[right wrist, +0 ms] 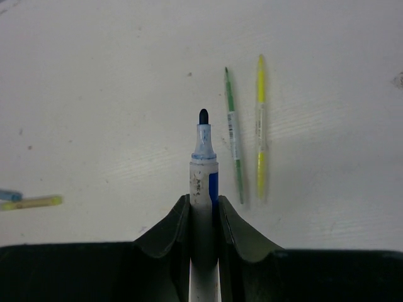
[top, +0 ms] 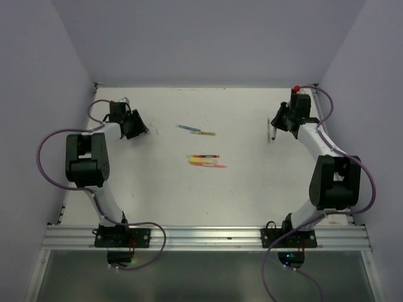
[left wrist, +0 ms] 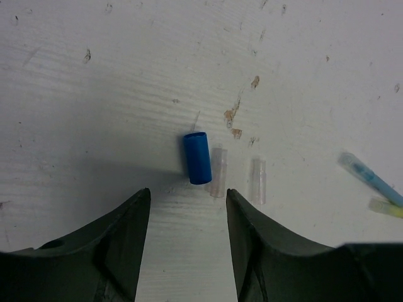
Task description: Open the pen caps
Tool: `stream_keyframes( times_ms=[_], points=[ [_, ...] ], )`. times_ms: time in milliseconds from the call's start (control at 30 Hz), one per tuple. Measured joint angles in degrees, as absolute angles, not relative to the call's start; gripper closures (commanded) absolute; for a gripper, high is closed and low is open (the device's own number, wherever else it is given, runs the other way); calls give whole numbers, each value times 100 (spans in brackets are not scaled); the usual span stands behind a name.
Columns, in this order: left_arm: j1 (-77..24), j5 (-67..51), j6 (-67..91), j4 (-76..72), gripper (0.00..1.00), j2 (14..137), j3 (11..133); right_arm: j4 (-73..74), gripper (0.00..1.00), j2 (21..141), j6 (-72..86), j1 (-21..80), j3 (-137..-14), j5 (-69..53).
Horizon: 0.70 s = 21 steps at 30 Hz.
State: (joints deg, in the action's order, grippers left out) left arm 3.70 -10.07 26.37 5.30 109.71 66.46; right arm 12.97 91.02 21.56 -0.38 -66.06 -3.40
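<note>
Blue pen cap [left wrist: 197, 157] is lying loose on the desk [left wrist: 75, 75], just ahead of the left jaws, which are standing released and touching nothing. Two clear caps [left wrist: 218, 172] are lying just right of the blue pen cap. Well apart from the blue pen cap, across the desk, the right jaws are clenching an uncapped blue-and-white pen [right wrist: 204, 176], its tip pointing away from them.
</note>
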Motion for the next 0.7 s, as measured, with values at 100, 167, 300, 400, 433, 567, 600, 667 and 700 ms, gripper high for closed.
stream_keyframes(
  times_ms=[100,167,300,400,433,567,600,667,700],
  points=[
    [373,-1009,2644,530,44,10761,6528,1487,100,9531,2038,-174,-6742,-80],
    [373,-1011,2683,521,43,10538,6434,1632,100,9765,1955,-235,-6812,137],
    [373,-1087,2797,460,43,10060,6324,1850,100,10106,1817,-257,-6991,598],
    [373,-1229,2895,338,43,9747,6292,1999,100,10422,1706,-257,-7297,880],
    [373,-1284,2941,259,43,9655,6270,2001,99,10506,1680,-257,-7371,954],
    [370,-1472,3089,-89,43,9212,5931,2003,94,10816,1590,-257,-7568,1199],
    [370,-1518,3111,-180,43,9098,5819,2021,94,10879,1579,-257,-7594,1245],
    [370,-1621,3201,-325,43,8895,5607,2021,94,11015,1575,-257,-7642,1269],
    [370,-1653,3236,-366,43,8827,5544,2027,94,11063,1575,-257,-7655,1275]
  ],
)
